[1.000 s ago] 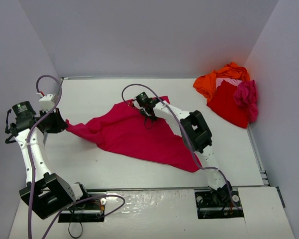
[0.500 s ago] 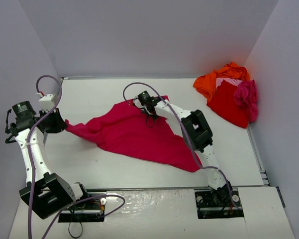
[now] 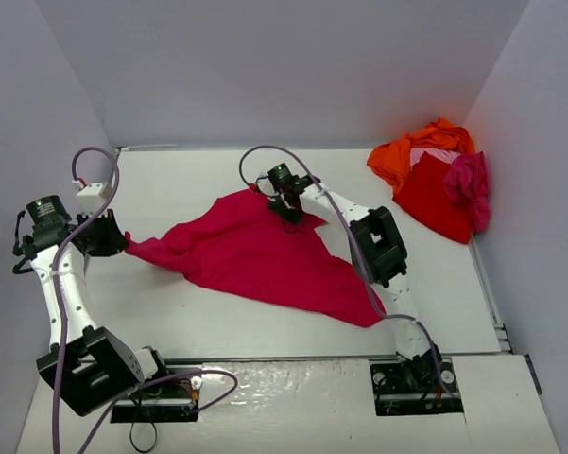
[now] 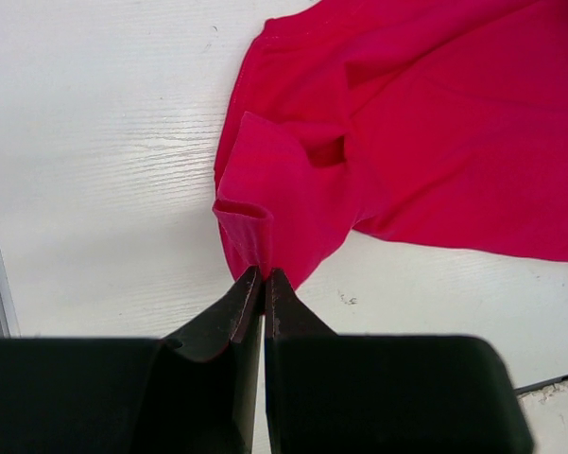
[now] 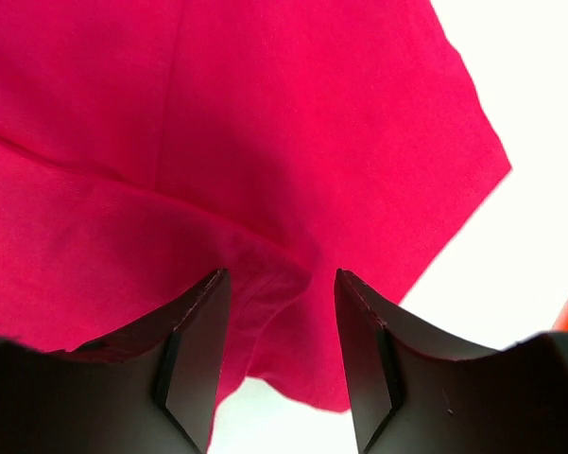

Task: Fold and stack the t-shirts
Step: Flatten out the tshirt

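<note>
A crimson t-shirt [image 3: 255, 251] lies spread and rumpled across the middle of the white table [image 3: 198, 312]. My left gripper [image 3: 121, 241] is shut on its left corner, a sleeve, seen pinched between the jaws in the left wrist view [image 4: 265, 274]. My right gripper [image 3: 290, 216] is open above the shirt's far edge; in the right wrist view [image 5: 279, 284] a fold of the cloth [image 5: 265, 123] lies between the spread jaws, which hold nothing. A heap of orange [image 3: 402, 156], pale pink [image 3: 433, 154], red [image 3: 435, 199] and magenta [image 3: 468, 180] shirts sits at the far right.
Grey walls close the table in at the back and both sides. The left arm's purple cable [image 3: 94, 156] loops above its wrist. The right arm [image 3: 378, 246] stretches over the shirt's right part.
My right gripper has moved a little up and to the right along the shirt's far edge. The left gripper keeps its hold and has barely moved.
</note>
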Motion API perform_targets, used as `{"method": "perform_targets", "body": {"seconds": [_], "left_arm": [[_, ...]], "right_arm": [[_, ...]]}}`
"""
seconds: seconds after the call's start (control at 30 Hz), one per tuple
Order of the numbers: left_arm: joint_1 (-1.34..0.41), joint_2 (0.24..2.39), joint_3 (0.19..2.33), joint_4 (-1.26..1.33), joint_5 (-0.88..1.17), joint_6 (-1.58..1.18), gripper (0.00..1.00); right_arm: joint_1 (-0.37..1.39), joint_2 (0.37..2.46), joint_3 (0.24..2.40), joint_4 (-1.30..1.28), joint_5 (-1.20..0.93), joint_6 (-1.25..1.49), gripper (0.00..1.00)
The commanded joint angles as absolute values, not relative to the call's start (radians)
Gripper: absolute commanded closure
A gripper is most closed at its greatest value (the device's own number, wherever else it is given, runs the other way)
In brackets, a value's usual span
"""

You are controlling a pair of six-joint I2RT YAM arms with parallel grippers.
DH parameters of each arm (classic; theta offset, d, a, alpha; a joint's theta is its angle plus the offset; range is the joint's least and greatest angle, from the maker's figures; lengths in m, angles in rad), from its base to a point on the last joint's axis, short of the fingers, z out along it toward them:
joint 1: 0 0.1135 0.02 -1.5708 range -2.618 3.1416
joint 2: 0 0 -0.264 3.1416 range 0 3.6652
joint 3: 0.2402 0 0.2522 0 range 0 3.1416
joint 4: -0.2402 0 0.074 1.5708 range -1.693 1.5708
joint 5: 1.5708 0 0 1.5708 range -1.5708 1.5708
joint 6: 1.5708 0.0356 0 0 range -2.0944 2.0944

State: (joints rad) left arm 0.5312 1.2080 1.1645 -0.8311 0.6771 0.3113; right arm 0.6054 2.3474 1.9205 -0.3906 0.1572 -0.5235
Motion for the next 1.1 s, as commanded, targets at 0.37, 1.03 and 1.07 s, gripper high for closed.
{"method": "perform_targets", "body": {"seconds": [0.37, 1.03, 1.07], "left_arm": [[0.528, 1.206, 1.186, -0.800, 0.668, 0.330, 1.00], [0.528, 1.192, 1.189, -0.808, 0.653, 0.329, 1.00], [0.529, 1.193, 1.190, -0.807, 0.655, 0.328, 1.00]], "right_arm": [[0.451, 2.361, 2.041, -0.475, -0.250, -0.472, 0.56], [0.429, 2.302, 2.074, -0.489, -0.296, -0.464, 0.56], [0.428, 2.298, 2.080, -0.488, -0.286, -0.462, 0.57]]}}
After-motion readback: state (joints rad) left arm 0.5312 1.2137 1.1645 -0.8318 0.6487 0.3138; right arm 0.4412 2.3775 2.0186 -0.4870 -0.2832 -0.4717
